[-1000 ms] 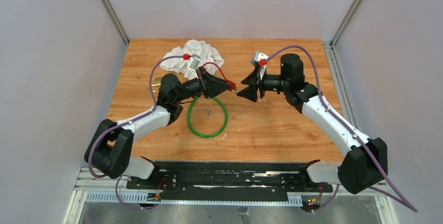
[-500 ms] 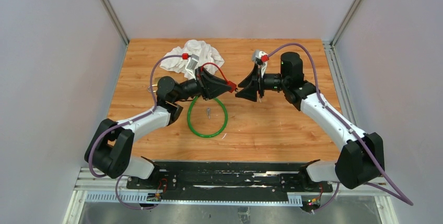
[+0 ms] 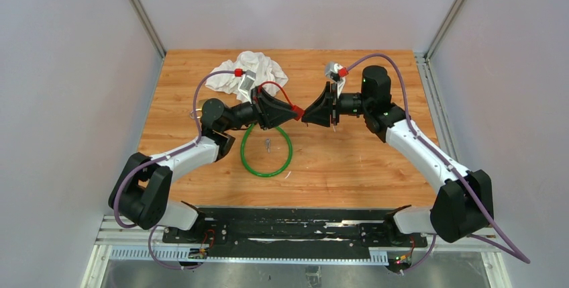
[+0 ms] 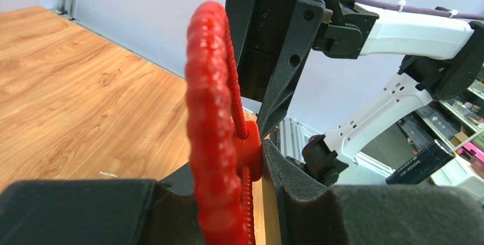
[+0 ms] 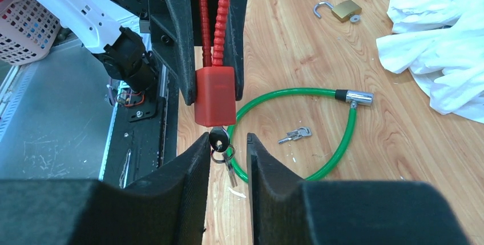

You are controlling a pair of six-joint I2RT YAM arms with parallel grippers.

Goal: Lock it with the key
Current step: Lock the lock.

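My left gripper point(image 3: 287, 109) is shut on a red cable lock point(image 4: 212, 113), holding it above the table with its red body point(image 5: 215, 95) facing the right arm. A black-headed key point(image 5: 219, 139) sticks out of that body, and a second key hangs from its ring. My right gripper point(image 5: 227, 140) has come up to the lock with the key head between its fingers. One pad point(image 5: 194, 159) is touching the key head or very nearly so, while a gap is left to the other pad. In the top view the two grippers meet tip to tip at the lock point(image 3: 296, 110).
A green cable lock point(image 3: 267, 151) lies in a loop on the wooden table below the grippers, with a small pair of keys point(image 5: 295, 135) inside it. A crumpled white cloth point(image 3: 245, 72) and an open brass padlock point(image 5: 341, 9) lie farther back.
My right gripper has moved left up to the red lock, and its jaws have narrowed round the key head. The left arm has held still.
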